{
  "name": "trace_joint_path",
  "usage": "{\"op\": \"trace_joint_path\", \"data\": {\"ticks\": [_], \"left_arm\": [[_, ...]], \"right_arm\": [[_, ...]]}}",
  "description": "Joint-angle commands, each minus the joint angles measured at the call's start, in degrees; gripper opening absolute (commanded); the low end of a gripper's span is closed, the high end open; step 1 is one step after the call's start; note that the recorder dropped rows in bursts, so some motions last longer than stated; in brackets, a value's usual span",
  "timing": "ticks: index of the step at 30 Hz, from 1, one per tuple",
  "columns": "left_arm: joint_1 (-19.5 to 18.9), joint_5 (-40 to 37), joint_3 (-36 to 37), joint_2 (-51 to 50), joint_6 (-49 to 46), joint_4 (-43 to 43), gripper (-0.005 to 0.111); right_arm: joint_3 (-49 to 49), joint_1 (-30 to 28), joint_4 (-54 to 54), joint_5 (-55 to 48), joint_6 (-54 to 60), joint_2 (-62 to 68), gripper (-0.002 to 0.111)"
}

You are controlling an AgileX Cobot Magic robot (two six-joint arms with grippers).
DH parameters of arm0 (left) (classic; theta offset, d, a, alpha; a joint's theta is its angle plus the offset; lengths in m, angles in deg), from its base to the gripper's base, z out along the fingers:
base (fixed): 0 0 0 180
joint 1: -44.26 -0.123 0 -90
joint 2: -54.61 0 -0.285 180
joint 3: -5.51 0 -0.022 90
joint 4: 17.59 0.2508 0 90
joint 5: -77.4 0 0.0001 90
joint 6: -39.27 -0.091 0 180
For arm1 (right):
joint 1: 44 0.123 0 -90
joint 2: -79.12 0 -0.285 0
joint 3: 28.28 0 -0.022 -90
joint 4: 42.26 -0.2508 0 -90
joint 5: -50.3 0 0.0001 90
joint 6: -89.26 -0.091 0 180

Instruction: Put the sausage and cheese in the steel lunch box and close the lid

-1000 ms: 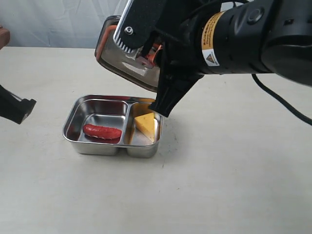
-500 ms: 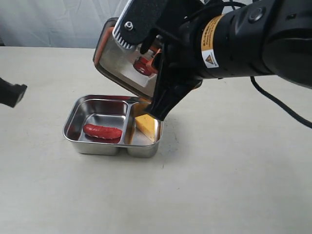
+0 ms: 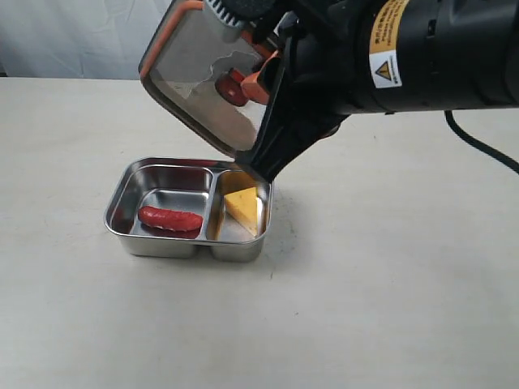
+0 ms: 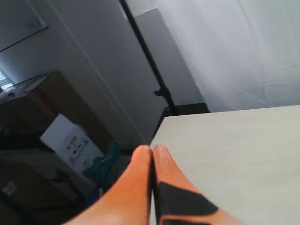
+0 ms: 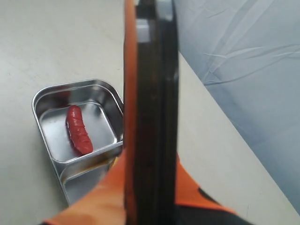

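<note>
Orange-rimmed, the lid (image 3: 203, 77), clamped edgewise in the right gripper (image 3: 247, 81), had been lifted and swung toward eleven o'clock over the last second, tilted above the steel lunch box (image 3: 122, 190). The sausage (image 3: 169, 217) was lodged in its nine-o'clock compartment, the cheese (image 3: 242, 207) in its three-o'clock one. The left gripper (image 4: 152, 159), shut on nothing, had been withdrawn from the exterior view. Only closing was judged to remain.

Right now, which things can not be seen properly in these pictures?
- Cheese: in the right wrist view, hidden behind the lid, which is held edge-on.
- Lid's far part: in the exterior view, hidden behind the right arm.
- Left pincer: outside the exterior view. Only the left wrist view shows it, shut and empty.
- Right pincer: in its wrist view, cut off by the bottom edge.
</note>
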State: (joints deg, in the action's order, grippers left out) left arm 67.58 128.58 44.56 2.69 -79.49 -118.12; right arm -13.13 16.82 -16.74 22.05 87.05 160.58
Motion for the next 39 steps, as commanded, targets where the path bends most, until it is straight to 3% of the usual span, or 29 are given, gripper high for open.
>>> {"op": "trace_joint_path", "data": {"ticks": [1, 13, 16, 19, 22, 26, 27, 29, 32, 39], "left_arm": [[-0.32, 7.32, 0.02, 2.12, 0.31, 0.58, 0.0], [-0.32, 5.23, 0.02, 2.12, 0.31, 0.58, 0.0], [-0.32, -2.94, 0.02, 2.12, 0.31, 0.58, 0.0], [-0.32, -16.13, 0.02, 2.12, 3.77, 0.58, 0.0], [-0.32, -40.53, 0.02, 2.12, 6.33, 0.58, 0.0], [-0.32, -58.18, 0.02, 2.12, 9.04, 0.58, 0.0], [-0.32, -59.95, 0.02, 2.12, 14.46, 0.58, 0.0], [-0.32, -56.03, 1.89, 2.12, 20.69, 0.58, 0.0], [-0.32, -55.05, 7.86, 2.78, 22.06, 0.58, 0.0], [-0.36, -64.04, 10.79, 3.45, 24.28, 0.58, 0.0]], "right_arm": [[0.07, -0.14, -0.78, 0.7, -0.16, -0.67, -0.001], [0.07, 2.97, -5.05, 3.7, 0.21, -1.29, -0.001], [0.07, 3.27, -5.83, 2.02, 0.21, -2.13, -0.001], [0.07, 3.27, -6.93, 1.33, 0.21, -3.73, -0.001], [0.07, 3.27, -7.61, 1.33, 0.21, -5.89, -0.001], [0.07, 3.27, -7.85, 1.06, 0.21, -7.18, -0.001], [0.07, 3.27, -7.85, 0.94, 0.58, -7.54, -0.001], [1.03, 3.27, -7.85, 1.72, 0.57, -8.7, -0.001], [6.3, 3.15, -4.4, 5.49, -3.43, -13.69, -0.001], [13.33, 3.15, 9.6, 10.74, -20.91, -19.23, -0.001]]}}
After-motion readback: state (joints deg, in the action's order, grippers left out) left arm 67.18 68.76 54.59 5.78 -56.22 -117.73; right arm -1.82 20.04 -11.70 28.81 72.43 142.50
